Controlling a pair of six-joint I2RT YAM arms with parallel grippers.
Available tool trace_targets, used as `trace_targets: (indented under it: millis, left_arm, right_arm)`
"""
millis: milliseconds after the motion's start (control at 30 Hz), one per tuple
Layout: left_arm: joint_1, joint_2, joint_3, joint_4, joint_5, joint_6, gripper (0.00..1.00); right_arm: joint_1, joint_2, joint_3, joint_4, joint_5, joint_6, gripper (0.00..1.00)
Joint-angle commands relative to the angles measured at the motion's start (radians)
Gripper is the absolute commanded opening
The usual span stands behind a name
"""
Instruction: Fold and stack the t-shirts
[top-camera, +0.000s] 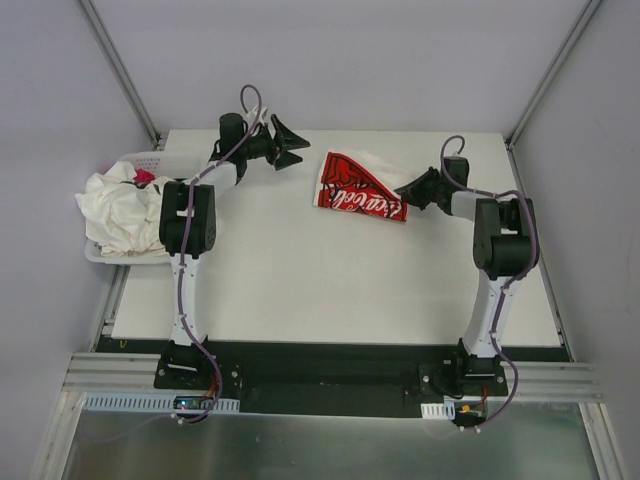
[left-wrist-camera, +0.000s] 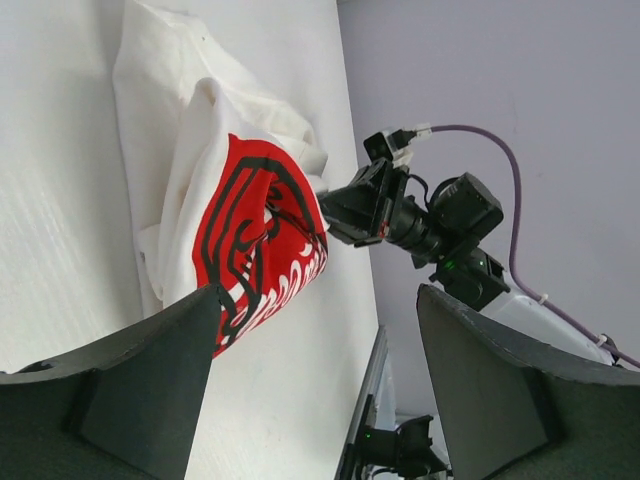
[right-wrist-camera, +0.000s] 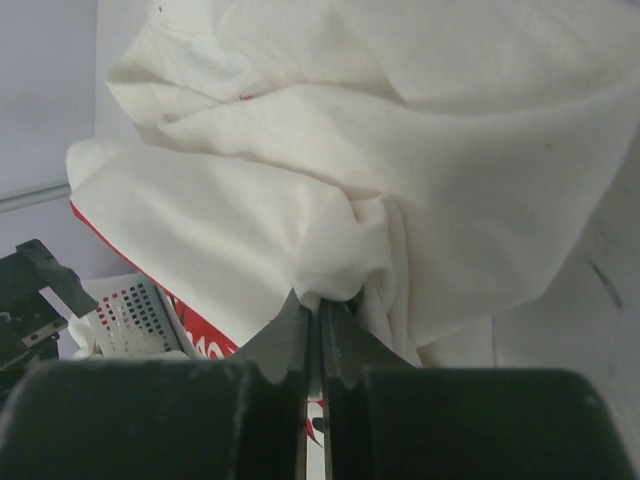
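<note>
Right tool pinches a bunched edge of the printed t-shirt; left tool gapes wide near it, not touching, broad worktop before both.

1. The t-shirt at twelve o'clock: off-white, red print with white lettering and black lines.
2. The heaped t-shirts at nine o'clock: off-white, with some red showing.
3. The basket beneath them: white, perforated.

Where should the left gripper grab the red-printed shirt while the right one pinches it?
Probably best to take the shirt by its white edge on the left, opposite the fold pinched by the right gripper. Come in from the left, low over the table: the open left gripper faces that side, and the fabric there lies bunched, giving a fold to pinch.
</note>
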Motion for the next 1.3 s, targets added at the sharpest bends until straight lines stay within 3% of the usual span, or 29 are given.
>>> trace_targets:
  millis: [0, 200, 767, 833, 900, 1067, 1267]
  left_arm:
    - [0.014, -0.096, -0.051, 0.067, 0.042, 0.018, 0.78]
    - [0.011, -0.121, -0.076, 0.097, 0.061, -0.004, 0.78]
    - [-0.036, -0.143, -0.082, 0.094, 0.076, 0.002, 0.79]
    - [-0.043, -0.141, -0.082, 0.084, 0.074, 0.01, 0.79]
    - [-0.046, -0.133, -0.082, 0.081, 0.074, 0.011, 0.79]
    - [-0.05, -0.116, -0.078, 0.08, 0.079, 0.011, 0.8]
    - [-0.055, -0.107, -0.07, 0.069, 0.079, 0.025, 0.8]
  right_arm:
    - [0.007, -0.188, -0.171, 0.054, 0.002, -0.026, 0.01]
    - [0.002, -0.314, -0.305, 0.054, 0.045, -0.055, 0.01]
    - [-0.139, -0.307, -0.222, 0.014, 0.119, -0.084, 0.01]
    - [-0.146, -0.299, -0.214, -0.012, 0.117, -0.09, 0.05]
    - [-0.151, -0.296, -0.201, -0.044, 0.119, -0.1, 0.19]
    - [-0.165, -0.302, -0.181, -0.096, 0.139, -0.123, 0.37]
    - [-0.186, -0.353, -0.122, -0.15, 0.177, -0.142, 0.41]
